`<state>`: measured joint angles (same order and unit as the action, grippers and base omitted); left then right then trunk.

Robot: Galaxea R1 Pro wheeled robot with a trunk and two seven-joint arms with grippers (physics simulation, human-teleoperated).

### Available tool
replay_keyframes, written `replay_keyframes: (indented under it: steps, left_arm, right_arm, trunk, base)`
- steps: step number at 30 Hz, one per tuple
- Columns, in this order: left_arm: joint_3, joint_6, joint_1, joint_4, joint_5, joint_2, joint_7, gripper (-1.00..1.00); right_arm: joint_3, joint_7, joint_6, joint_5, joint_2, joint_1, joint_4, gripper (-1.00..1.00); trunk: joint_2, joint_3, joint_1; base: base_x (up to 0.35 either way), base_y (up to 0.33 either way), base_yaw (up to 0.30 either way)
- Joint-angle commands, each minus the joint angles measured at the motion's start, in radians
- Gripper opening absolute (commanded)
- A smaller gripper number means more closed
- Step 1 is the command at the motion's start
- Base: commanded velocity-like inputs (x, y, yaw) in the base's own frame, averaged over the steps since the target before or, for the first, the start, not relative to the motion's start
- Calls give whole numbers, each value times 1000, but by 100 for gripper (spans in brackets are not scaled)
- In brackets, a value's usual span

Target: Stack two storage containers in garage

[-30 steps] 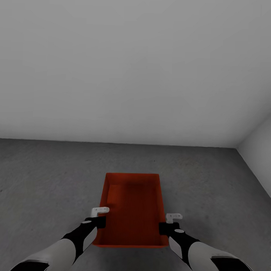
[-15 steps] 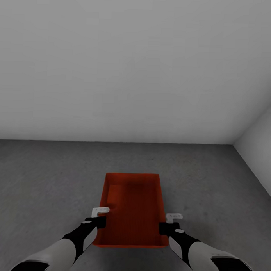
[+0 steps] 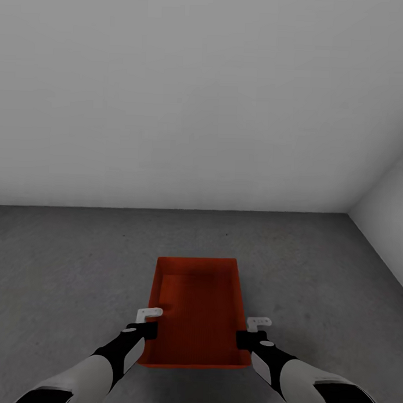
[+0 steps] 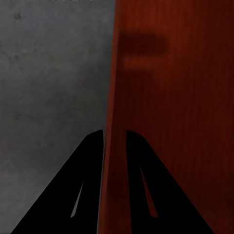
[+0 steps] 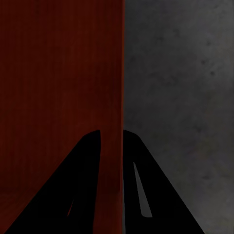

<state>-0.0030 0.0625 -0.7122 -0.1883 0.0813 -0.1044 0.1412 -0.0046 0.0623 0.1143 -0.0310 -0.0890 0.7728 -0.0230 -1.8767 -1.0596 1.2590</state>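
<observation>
Grey walls [image 3: 199, 97] meet rough, seemingly concrete floor [image 3: 66, 260].

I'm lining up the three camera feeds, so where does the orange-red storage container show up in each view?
Head view: storage container sits low in the centre, between both arms.
Left wrist view: its wall fills the right half, the rim clamped in the left gripper.
Right wrist view: its wall fills the left half, the rim in the right gripper.
Shared landmark: the grey concrete floor.

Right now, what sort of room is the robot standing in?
Probably a garage or bare utility room: rough dark grey concrete floor, plain grey walls meeting at a corner, no furniture. Both grippers, left and right, clamp an orange-red storage container.
</observation>
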Motion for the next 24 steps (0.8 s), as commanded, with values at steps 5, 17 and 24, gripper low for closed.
replay_keyframes:
  steps: [5, 17, 24]
  left_arm:
    - [47, 7, -1, -14, -11, 46, 17, -100]
    - [47, 7, -1, -14, -11, 46, 17, -100]
    - [47, 7, 0, -14, -11, 46, 17, -100]
  right_arm:
    - [-8, 7, 5, 9, 6, 0, -5, -100]
    - [-8, 7, 5, 9, 6, 0, -5, -100]
    - [-8, 7, 5, 9, 6, 0, -5, -100]
  trunk:
    - [0, -1, 0]
    - [-35, -16, 19]
    - [-84, -38, 46]
  base:
    - [0, 0, 0]
    - [0, 0, 0]
    - [0, 0, 0]
